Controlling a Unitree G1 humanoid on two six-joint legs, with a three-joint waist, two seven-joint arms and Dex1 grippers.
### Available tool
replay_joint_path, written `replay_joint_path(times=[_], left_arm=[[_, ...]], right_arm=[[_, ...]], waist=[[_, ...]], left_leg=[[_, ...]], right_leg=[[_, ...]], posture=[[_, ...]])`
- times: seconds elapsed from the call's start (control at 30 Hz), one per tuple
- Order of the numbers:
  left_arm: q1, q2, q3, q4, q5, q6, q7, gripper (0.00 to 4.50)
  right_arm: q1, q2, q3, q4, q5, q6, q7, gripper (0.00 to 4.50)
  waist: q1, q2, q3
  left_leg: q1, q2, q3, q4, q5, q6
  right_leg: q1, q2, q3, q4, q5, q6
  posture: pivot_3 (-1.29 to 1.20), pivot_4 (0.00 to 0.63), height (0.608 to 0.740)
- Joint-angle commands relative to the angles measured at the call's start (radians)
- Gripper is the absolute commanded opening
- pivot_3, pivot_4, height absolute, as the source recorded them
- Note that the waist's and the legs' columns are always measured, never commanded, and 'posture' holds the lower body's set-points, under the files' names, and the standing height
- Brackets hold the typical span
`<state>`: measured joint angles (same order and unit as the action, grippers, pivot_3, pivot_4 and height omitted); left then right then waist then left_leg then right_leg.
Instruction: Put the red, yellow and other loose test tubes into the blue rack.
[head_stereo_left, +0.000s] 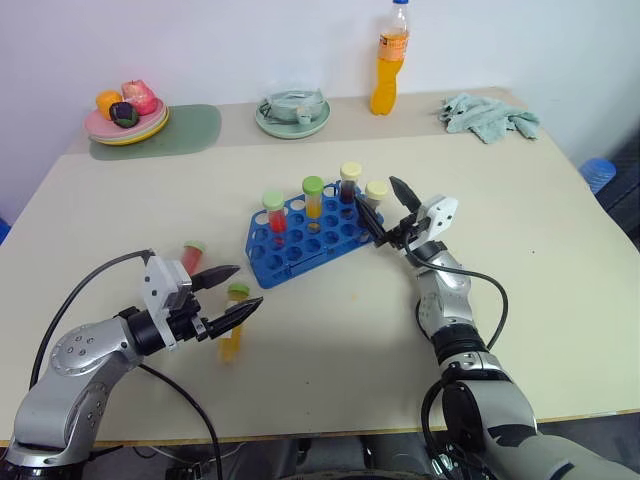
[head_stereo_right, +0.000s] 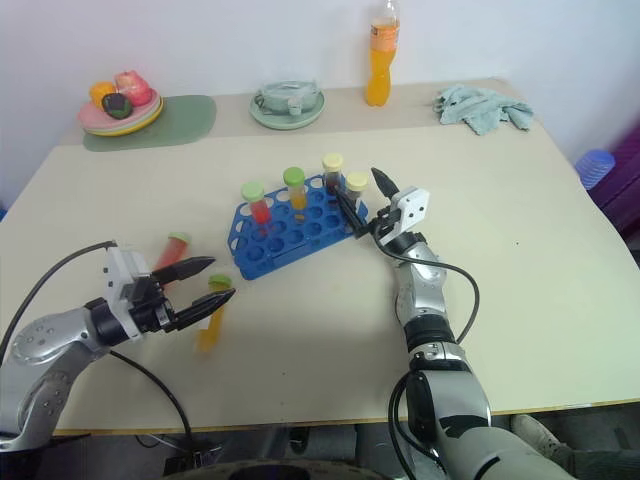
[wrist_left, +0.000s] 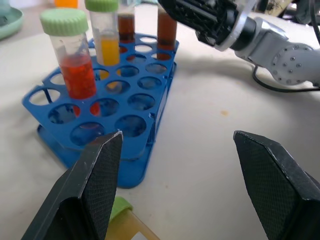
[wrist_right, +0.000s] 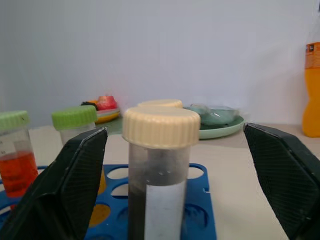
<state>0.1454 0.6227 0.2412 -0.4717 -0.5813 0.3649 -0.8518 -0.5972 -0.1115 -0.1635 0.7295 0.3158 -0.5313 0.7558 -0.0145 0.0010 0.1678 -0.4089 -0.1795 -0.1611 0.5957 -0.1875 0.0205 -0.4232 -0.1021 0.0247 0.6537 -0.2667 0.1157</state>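
Black fingers of the right gripper (head_stereo_left: 384, 205) are spread around a brown test tube (head_stereo_left: 376, 196) seated in the blue rack (head_stereo_left: 300, 245); the left gripper (head_stereo_left: 232, 293) is held level and spread above the worktop (head_stereo_left: 520, 240).

4 test tubes (head_stereo_left: 313, 197) are stood in the rack (head_stereo_left: 305, 238) at frame centre, with 2 tubes (head_stereo_left: 232, 335) lain at lower left.

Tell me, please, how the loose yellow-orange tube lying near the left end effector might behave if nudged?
The yellow-orange tube lies on its side on the smooth table, so its round body would probably roll. It looks small and light, and clear plastic may be slippery. Its green cap appears on, so spilling seems unlikely.
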Motion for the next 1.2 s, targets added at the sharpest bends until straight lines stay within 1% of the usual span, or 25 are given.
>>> replay_joint_path(times=[0.03, 0.13, 0.23, 0.3, 0.37, 0.47, 0.53, 0.57, 0.63, 0.7, 0.77, 0.83, 0.93, 1.0, 1.03, 1.1, 1.2], left_arm=[[0.014, -0.011, 0.043, -0.028, 0.001, -0.047, 0.022, 3.63], [0.06, -0.016, 0.064, -0.055, 0.043, -0.027, 0.098, 3.63], [0.097, -0.006, 0.081, -0.103, 0.079, -0.009, 0.164, 3.63], [0.101, -0.009, 0.091, -0.127, 0.067, 0.007, 0.188, 3.63], [0.086, 0.003, 0.113, -0.159, 0.05, 0.042, 0.219, 3.63], [0.068, 0.024, 0.147, -0.207, 0.006, 0.165, 0.293, 3.63], [0.018, 0.037, 0.187, -0.246, -0.057, 0.346, 0.422, 3.63], [-0.01, 0.041, 0.2, -0.254, -0.09, 0.406, 0.461, 3.63], [-0.061, 0.028, 0.218, -0.266, -0.158, 0.445, 0.494, 3.63], [-0.095, 0.029, 0.225, -0.276, -0.181, 0.482, 0.531, 3.63], [-0.142, 0.067, 0.224, -0.293, -0.214, 0.651, 0.631, 3.63], [-0.193, 0.086, 0.238, -0.294, -0.315, 0.823, 0.701, 3.63], [-0.286, 0.118, 0.261, -0.264, -0.45, 1.085, 0.742, 3.63], [-0.354, 0.143, 0.267, -0.228, -0.514, 1.208, 0.751, 3.63], [-0.381, 0.168, 0.259, -0.203, -0.552, 1.236, 0.757, 3.63], [-0.418, 0.253, 0.217, -0.133, -0.656, 1.25, 0.791, 3.63], [-0.474, 0.334, 0.152, -0.033, -0.815, 1.25, 0.871, 3.63]], right_arm=[[0.019, -0.045, 0.005, -0.098, -0.027, -0.002, -0.026, 4.43], [0.075, -0.114, 0.013, -0.17, -0.047, 0.074, -0.036, 4.43], [0.153, -0.209, 0.004, -0.296, 0.003, 0.177, 0.022, 4.43], [0.184, -0.239, 0.004, -0.361, 0.032, 0.241, 0.037, 4.43], [0.237, -0.31, -0.002, -0.475, 0.086, 0.343, 0.092, 4.43], [0.281, -0.378, -0.014, -0.588, 0.148, 0.458, 0.132, 4.43], [0.3, -0.436, -0.021, -0.65, 0.181, 0.527, 0.172, 4.43], [0.305, -0.457, -0.024, -0.67, 0.192, 0.552, 0.187, 4.43], [0.306, -0.484, -0.029, -0.696, 0.205, 0.586, 0.2, 4.43], [0.309, -0.498, -0.031, -0.712, 0.213, 0.606, 0.211, 4.43], [0.328, -0.522, -0.028, -0.73, 0.215, 0.61, 0.254, 4.43], [0.348, -0.546, -0.022, -0.744, 0.215, 0.612, 0.3, 4.43], [0.358, -0.564, -0.023, -0.738, 0.212, 0.609, 0.333, 4.43], [0.356, -0.568, -0.026, -0.725, 0.207, 0.601, 0.346, 4.43], [0.353, -0.567, -0.027, -0.717, 0.204, 0.597, 0.35, 4.43], [0.354, -0.565, -0.029, -0.705, 0.199, 0.587, 0.361, 4.43], [0.356, -0.562, -0.024, -0.699, 0.184, 0.569, 0.369, 4.43]], waist=[[0.001, 0.0, 0.0], [0.003, 0.0, 0.0], [0.009, 0.0, 0.0], [0.008, 0.0, 0.0], [0.007, 0.0, 0.0], [0.006, 0.0, 0.0], [0.003, -0.001, 0.0], [0.005, -0.001, 0.001], [0.005, -0.001, 0.001], [0.005, -0.001, 0.001], [0.007, -0.002, 0.001], [0.01, -0.002, 0.001], [0.019, -0.003, 0.002], [0.022, -0.005, 0.003], [0.024, -0.005, 0.003], [0.025, -0.006, 0.004], [0.027, -0.006, 0.004]], left_leg=[[0.0, 0.0, 0.0, 0.0, 0.0, 0.0], [0.0, 0.0, 0.0, 0.0, 0.0, 0.0], [0.0, 0.0, 0.0, 0.0, 0.0, 0.0], [0.0, 0.0, 0.001, 0.0, 0.0, 0.0], [0.0, 0.001, 0.001, 0.001, 0.0, 0.0], [-0.001, 0.002, 0.002, 0.0, 0.0, 0.0], [-0.001, 0.002, 0.003, 0.0, 0.0, 0.001], [-0.001, 0.003, 0.003, 0.0, 0.0, 0.001], [-0.001, 0.003, 0.003, 0.0, 0.0, 0.001], [-0.001, 0.003, 0.003, 0.0, 0.0, 0.001], [-0.001, 0.003, 0.003, 0.0, -0.001, 0.001], [-0.001, 0.003, 0.003, 0.0, -0.001, 0.001], [-0.001, 0.003, 0.003, 0.001, -0.001, 0.001], [-0.001, 0.003, 0.003, 0.001, -0.001, 0.001], [-0.001, 0.003, 0.003, 0.001, -0.001, 0.001], [-0.001, 0.003, 0.003, 0.002, -0.001, 0.001], [-0.001, 0.003, 0.003, 0.001, -0.001, 0.001]], right_leg=[[0.0, 0.0, 0.0, 0.0, 0.0, 0.0], [0.0, 0.0, 0.0, -0.001, 0.0, -0.001], [0.001, -0.001, 0.0, -0.002, -0.001, -0.002], [0.003, -0.001, 0.0, -0.002, -0.002, -0.003], [0.005, -0.001, 0.0, -0.002, -0.002, -0.003], [0.005, -0.001, 0.0, -0.003, -0.003, -0.004], [0.005, -0.001, 0.0, -0.003, -0.004, -0.005], [0.005, -0.001, 0.0, -0.003, -0.004, -0.005], [0.005, -0.001, 0.0, -0.004, -0.004, -0.005], [0.006, -0.001, 0.0, -0.005, -0.004, -0.005], [0.006, -0.001, 0.0, -0.006, -0.003, -0.004], [0.006, -0.001, 0.0, -0.006, -0.003, -0.004], [0.006, 0.0, -0.001, -0.006, -0.003, -0.003], [0.006, 0.0, -0.001, -0.005, -0.002, -0.002], [0.006, 0.0, -0.001, -0.005, -0.002, -0.002], [0.006, 0.0, -0.001, -0.004, -0.002, -0.002], [0.006, 0.0, 0.0, -0.005, -0.002, -0.002]], posture=[[0.0, 0.15, 0.74], [0.0, 0.15, 0.74], [0.0, 0.15, 0.74], [0.0, 0.15, 0.74], [0.0, 0.15, 0.74], [0.0, 0.15, 0.74], [0.0, 0.15, 0.74], [0.0, 0.15, 0.74], [0.0, 0.15, 0.74], [0.0, 0.15, 0.74], [0.0, 0.15, 0.74], [0.0, 0.15, 0.74], [0.0, 0.15, 0.74], [0.0, 0.15, 0.74], [0.0, 0.15, 0.74], [0.0, 0.15, 0.74], [0.0, 0.15, 0.74]])
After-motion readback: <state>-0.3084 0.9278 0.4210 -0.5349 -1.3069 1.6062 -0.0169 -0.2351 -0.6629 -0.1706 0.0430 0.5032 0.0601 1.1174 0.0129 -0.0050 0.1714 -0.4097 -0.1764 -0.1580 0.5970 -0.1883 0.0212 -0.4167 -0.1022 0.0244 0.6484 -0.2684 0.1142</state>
